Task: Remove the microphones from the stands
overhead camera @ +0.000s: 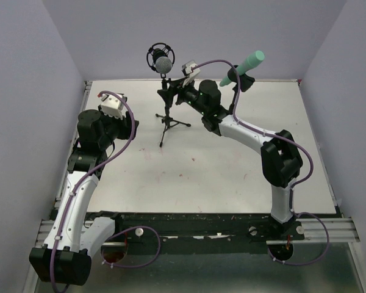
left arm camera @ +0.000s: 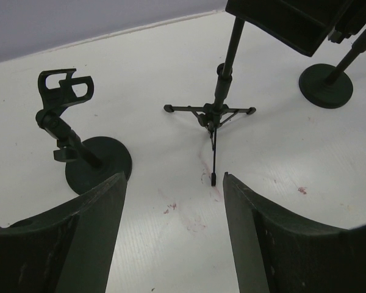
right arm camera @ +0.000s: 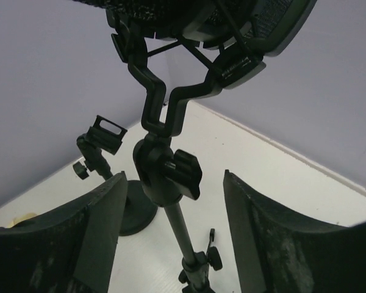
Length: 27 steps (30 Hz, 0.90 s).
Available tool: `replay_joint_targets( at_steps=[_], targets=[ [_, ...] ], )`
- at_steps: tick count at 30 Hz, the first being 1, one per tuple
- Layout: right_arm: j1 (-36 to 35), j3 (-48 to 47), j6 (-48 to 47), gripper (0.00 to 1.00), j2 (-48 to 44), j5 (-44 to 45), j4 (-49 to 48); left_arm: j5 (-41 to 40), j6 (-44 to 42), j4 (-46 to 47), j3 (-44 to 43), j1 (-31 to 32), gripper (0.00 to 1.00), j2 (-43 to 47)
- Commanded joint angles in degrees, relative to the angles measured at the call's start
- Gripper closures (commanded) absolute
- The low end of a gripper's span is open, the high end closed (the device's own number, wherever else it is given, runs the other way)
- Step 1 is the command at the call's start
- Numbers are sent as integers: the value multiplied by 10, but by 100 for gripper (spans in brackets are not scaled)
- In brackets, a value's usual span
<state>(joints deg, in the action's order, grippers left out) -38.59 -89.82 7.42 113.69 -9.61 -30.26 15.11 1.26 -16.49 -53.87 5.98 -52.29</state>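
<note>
The microphone [overhead camera: 163,61], with a grey mesh head, sits in a black ring shock mount on top of a small tripod stand [overhead camera: 166,119] at the back middle of the table. In the right wrist view its mesh [right arm camera: 189,9] is at the top, above the mount's bracket [right arm camera: 165,104]. My right gripper [overhead camera: 172,91] is open, its jaws either side of the stand's swivel joint just below the mount, not touching it; it also shows in the right wrist view [right arm camera: 175,177]. My left gripper [left arm camera: 174,177] is open and empty, high over the table and facing the tripod [left arm camera: 210,113].
An empty clip stand [left arm camera: 64,91] with a round base stands left of the tripod and shows in the right wrist view [right arm camera: 100,143]. A teal microphone [overhead camera: 243,67] on another round-based stand [left arm camera: 325,85] is at the back right. Walls close in the table [overhead camera: 232,177].
</note>
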Motion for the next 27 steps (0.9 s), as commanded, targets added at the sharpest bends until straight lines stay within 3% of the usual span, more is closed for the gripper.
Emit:
replay_joint_targets(
  at_steps=[1, 6, 10, 14, 20, 27],
  targets=[
    [-3, -36, 11, 38, 31, -2, -11, 27, -6, -6, -7, -8, 28, 12],
    [-3, -6, -9, 79, 15, -58, -2, 45, -6, -5, 10, -14, 29, 22],
    [-3, 14, -41, 93, -22, -150, 36, 66, -10, 2, 8, -14, 29, 19],
    [-1, 45, -61, 99, -68, -247, 78, 75, -42, 18, -1, -15, 30, 12],
    [11, 95, -59, 99, -116, -361, 125, 94, -53, 22, -17, -16, 30, 4],
    [18, 123, -112, 94, -152, -353, 164, 128, -50, 23, -21, -17, 30, 8]
  ],
)
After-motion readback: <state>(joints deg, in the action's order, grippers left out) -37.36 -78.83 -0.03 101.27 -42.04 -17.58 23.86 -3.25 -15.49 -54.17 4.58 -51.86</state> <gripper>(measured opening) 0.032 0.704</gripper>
